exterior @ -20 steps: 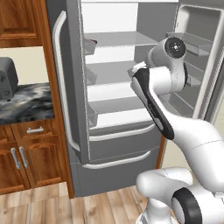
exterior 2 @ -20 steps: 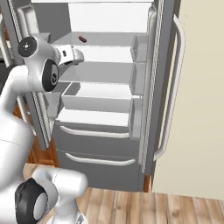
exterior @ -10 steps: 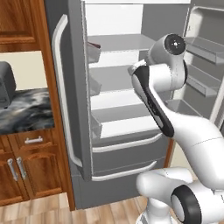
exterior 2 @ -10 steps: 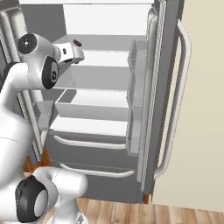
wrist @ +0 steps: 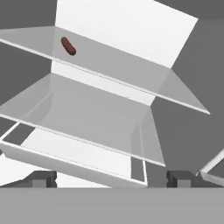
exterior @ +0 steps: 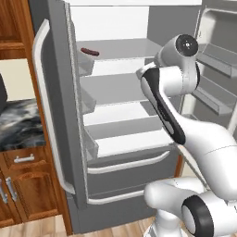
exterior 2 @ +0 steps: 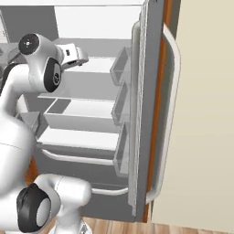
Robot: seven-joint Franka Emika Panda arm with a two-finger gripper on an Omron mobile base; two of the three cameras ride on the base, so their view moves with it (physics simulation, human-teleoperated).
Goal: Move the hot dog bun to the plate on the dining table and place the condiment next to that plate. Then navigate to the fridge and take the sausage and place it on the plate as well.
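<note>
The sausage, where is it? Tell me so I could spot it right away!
Look inside the big grey fridge with its doors open. On the top shelf, near the left side, lies the sausage, a small dark red-brown stick. It is the one dark thing on the pale shelves.

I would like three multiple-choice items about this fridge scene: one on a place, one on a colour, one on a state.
1. Where does the sausage lie?
A. on the upper fridge shelf
B. in the bottom drawer
C. in a door bin

2. What colour is the sausage?
A. green
B. dark red-brown
C. white

3. How does the gripper stand?
A. shut on the sausage
B. shut, empty
C. open, empty

Answers: 1 A, it rests at the left of the top shelf; 2 B, both views show that colour; 3 C, the fingertips stand wide apart with nothing between.
</note>
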